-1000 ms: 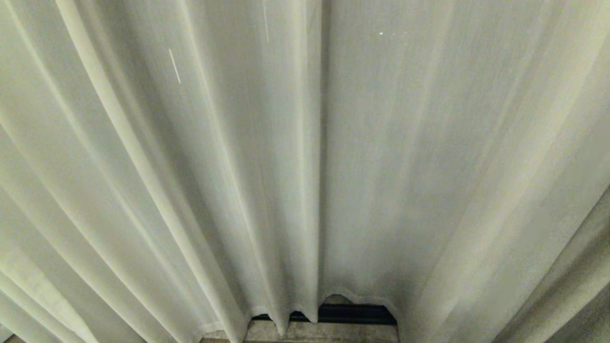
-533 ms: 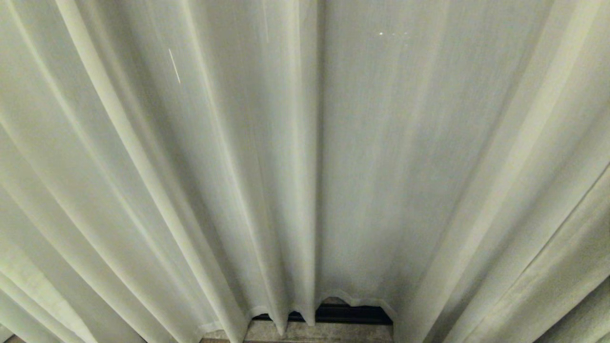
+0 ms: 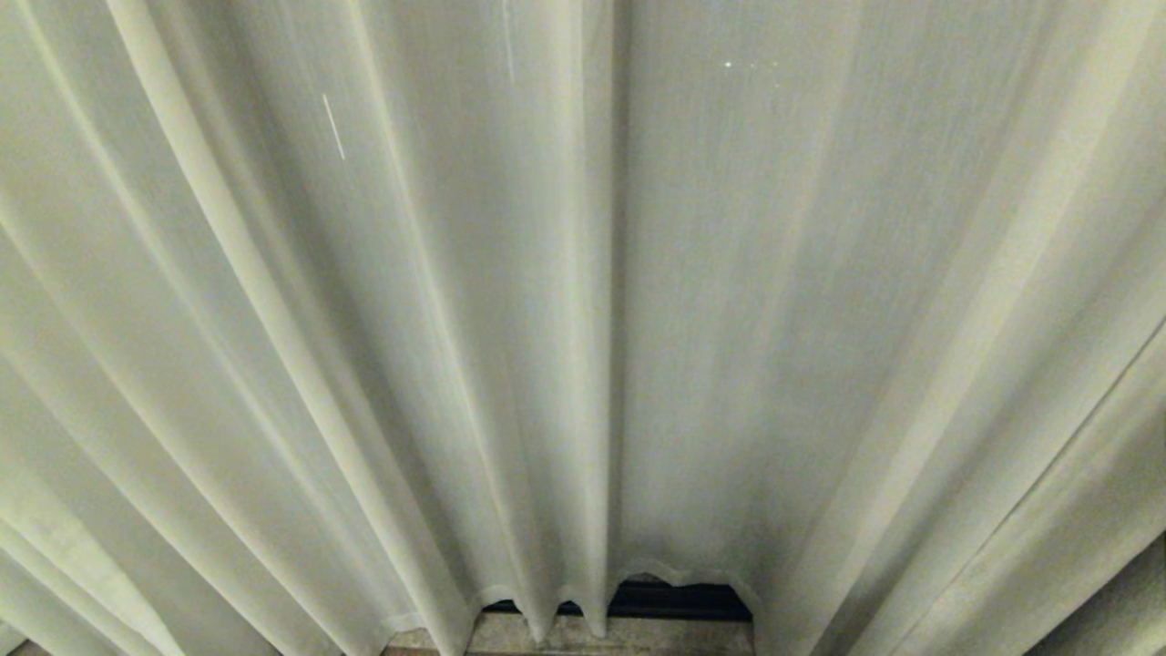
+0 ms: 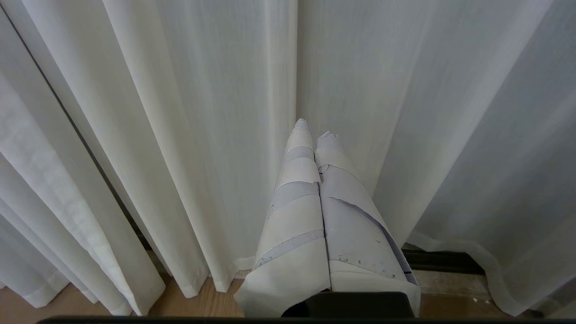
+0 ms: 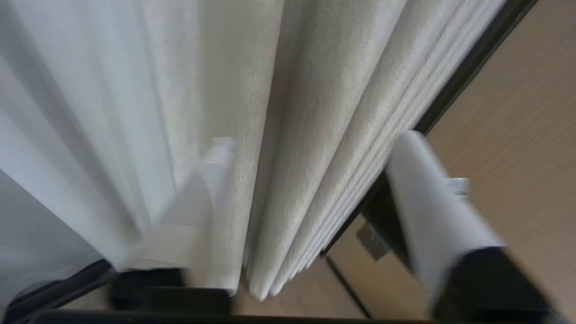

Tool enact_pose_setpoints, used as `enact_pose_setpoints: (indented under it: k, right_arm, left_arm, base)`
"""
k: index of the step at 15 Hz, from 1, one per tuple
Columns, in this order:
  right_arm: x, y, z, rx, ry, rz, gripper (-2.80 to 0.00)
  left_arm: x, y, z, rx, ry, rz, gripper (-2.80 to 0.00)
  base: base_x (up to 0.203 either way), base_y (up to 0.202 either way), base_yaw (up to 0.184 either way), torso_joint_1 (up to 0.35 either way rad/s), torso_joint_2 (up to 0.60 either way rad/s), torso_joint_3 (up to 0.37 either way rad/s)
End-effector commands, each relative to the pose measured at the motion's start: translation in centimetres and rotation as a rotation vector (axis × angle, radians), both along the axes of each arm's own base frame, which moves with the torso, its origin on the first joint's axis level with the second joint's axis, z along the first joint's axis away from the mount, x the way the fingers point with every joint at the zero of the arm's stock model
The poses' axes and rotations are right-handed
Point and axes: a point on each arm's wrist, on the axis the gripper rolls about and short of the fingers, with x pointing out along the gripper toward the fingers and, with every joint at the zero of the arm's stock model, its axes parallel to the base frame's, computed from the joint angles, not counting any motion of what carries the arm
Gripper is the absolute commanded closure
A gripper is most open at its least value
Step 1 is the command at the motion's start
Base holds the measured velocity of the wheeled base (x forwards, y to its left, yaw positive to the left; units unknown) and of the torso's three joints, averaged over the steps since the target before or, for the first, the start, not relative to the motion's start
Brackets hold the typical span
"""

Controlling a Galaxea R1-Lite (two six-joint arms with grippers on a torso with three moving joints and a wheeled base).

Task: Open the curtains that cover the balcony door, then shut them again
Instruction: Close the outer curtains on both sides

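The curtains (image 3: pixel 583 301) hang drawn in long pale pleats before us, filling nearly the whole of our head view, their scalloped hem stopping just above a dark track (image 3: pixel 679 601) and a pale sill strip (image 3: pixel 610 638) at the foot of the picture. Two panels meet at a vertical seam near the centre. Neither of our arms shows in that view.

Our left gripper (image 4: pixel 315 132) points at the curtains (image 4: pixel 180 135) close to that seam, its two white-wrapped fingers (image 4: pixel 299 180) pressed together side by side with nothing between them, and whether the tips touch the cloth we cannot tell. Wooden floor (image 4: pixel 198 308) shows below the hem.

Our right gripper (image 5: pixel 315 139) stands with its jaws spread wide around a thick bundle of folded cream pleats (image 5: pixel 315 180): one finger (image 5: pixel 216 180) lies against the paler fabric, the other finger (image 5: pixel 427 198) clear on the far side, over a dark frame edge (image 5: pixel 468 76) and tan floor (image 5: pixel 517 135). The jaws are not clamped on the cloth.
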Motion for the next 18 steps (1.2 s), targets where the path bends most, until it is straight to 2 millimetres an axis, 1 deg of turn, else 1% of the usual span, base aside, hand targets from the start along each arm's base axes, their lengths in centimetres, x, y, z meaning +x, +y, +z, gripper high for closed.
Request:
enact_pose_setpoints:
  k: [1,3,5,7,8,11,13,15,16,18]
  right_arm:
    - [-0.7,0.3,-1.2,-0.012,0.001,0.003,0.0]
    - [-0.9,0.5,-1.8,-0.008,0.013,0.004,0.0]
    - [-1.6,0.9,-4.0,0.016,0.068,0.027,0.0]
    - [-2.2,1.6,-5.8,0.032,0.095,0.098,0.0]
    - [-2.2,1.8,-5.9,0.042,0.086,0.134,0.0]
    - [-2.2,2.0,-5.8,0.041,0.061,0.159,0.0]
    - [-2.0,2.0,-5.0,0.02,0.002,0.167,0.0]
    - [-1.1,1.8,-3.6,0.0,-0.049,0.174,0.0]
    - [-0.4,1.6,-2.3,-0.015,-0.088,0.176,0.0]
    - [0.8,1.3,1.1,-0.043,-0.17,0.177,0.0]
  left_arm:
    - [0.0,0.0,0.0,-0.001,-0.001,0.0,0.0]
    - [0.0,0.0,0.0,-0.001,-0.001,0.0,0.0]
    - [0.0,0.0,0.0,-0.001,-0.001,0.0,0.0]
    - [0.0,0.0,0.0,-0.001,-0.001,0.0,0.0]
    - [0.0,0.0,0.0,-0.001,-0.001,0.0,0.0]
    - [0.0,0.0,0.0,-0.001,-0.001,0.001,0.0]
    - [0.0,0.0,0.0,-0.001,-0.001,0.001,0.0]
    - [0.0,0.0,0.0,-0.001,-0.001,0.0,0.0]
    - [0.0,0.0,0.0,-0.001,-0.001,0.0,0.0]
    - [0.0,0.0,0.0,-0.001,-0.001,0.0,0.0]
  base:
    - [0.0,0.0,0.0,0.0,0.0,0.0]
    - [0.0,0.0,0.0,0.0,0.0,0.0]
    - [0.0,0.0,0.0,0.0,0.0,0.0]
    - [0.0,0.0,0.0,0.0,0.0,0.0]
    - [0.0,0.0,0.0,0.0,0.0,0.0]
    - [0.0,0.0,0.0,0.0,0.0,0.0]
    - [0.0,0.0,0.0,0.0,0.0,0.0]
    - [0.0,0.0,0.0,0.0,0.0,0.0]
    - [0.0,0.0,0.0,0.0,0.0,0.0]
    - [0.0,0.0,0.0,0.0,0.0,0.0]
